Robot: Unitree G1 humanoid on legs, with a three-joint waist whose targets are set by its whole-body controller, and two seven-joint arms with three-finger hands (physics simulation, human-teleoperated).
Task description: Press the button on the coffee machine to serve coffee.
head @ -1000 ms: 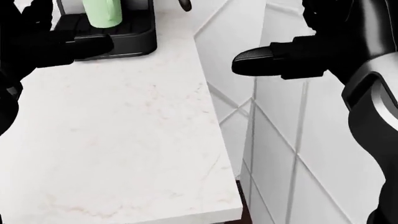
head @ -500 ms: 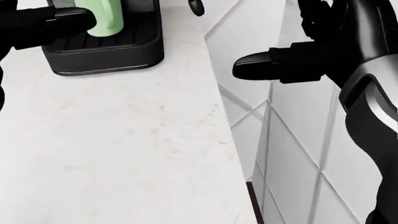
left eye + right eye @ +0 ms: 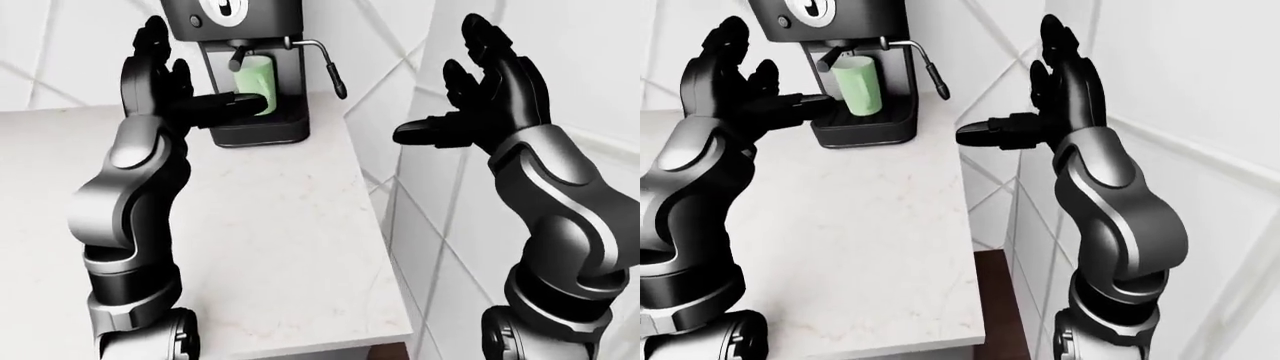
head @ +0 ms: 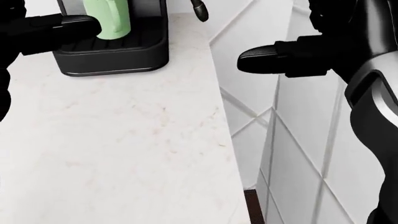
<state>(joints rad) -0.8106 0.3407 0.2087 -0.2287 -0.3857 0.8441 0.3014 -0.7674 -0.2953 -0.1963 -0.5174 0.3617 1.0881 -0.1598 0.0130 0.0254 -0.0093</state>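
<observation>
A black coffee machine (image 3: 240, 45) stands at the top of the white counter (image 3: 270, 225), against the tiled wall. Its round dial and small button (image 3: 196, 21) are on the upper face. A light green cup (image 3: 254, 84) sits under the spout on the drip tray (image 4: 112, 53). A steam wand (image 3: 328, 69) sticks out to the right. My left hand (image 3: 165, 82) is open, raised just left of the machine, thumb reaching across the cup. My right hand (image 3: 480, 90) is open and empty, raised to the right of the counter near the wall.
A white tiled wall (image 3: 440, 225) runs down the right side of the counter, and my right arm hangs beside it. The counter's right edge (image 4: 233, 154) drops off to a dark floor strip (image 3: 990, 300).
The camera has moved nearer the machine; it and the cup sit lower and larger in the head view. My left hand has risen toward the machine. The right hand has barely moved.
</observation>
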